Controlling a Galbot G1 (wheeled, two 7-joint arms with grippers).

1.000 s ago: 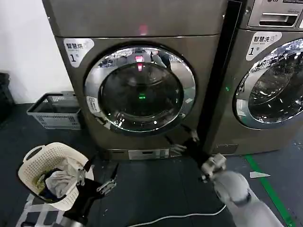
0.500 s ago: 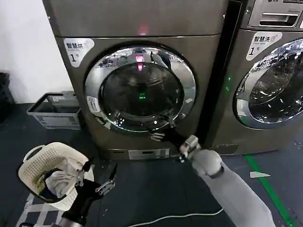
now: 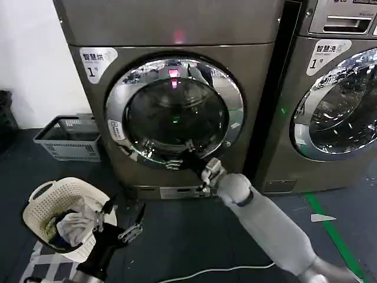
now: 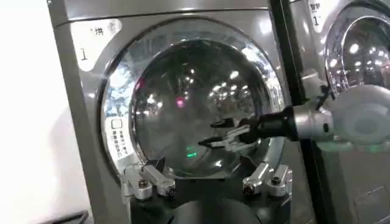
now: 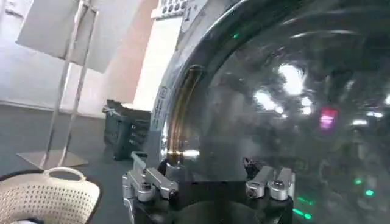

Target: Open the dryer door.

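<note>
Reach phase. The closed door (image 3: 175, 112) fills the centre of the head view. The right gripper (image 3: 178, 158), jaws open, sits at its lower chrome ring. The left gripper (image 3: 122, 219), jaws open, idles at lower left. Next, judged: hook the rim and pull outward.

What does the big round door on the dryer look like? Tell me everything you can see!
The dryer door is a big round porthole: a wide shiny chrome ring around dark tinted glass that mirrors small red and green lights. It looks shut, sitting flat in the brownish metal front of the machine. A small white sticker sits on the ring's left side. The right gripper reaches in front of its lower edge, jaws open; whether it touches the ring can't be told.
</note>
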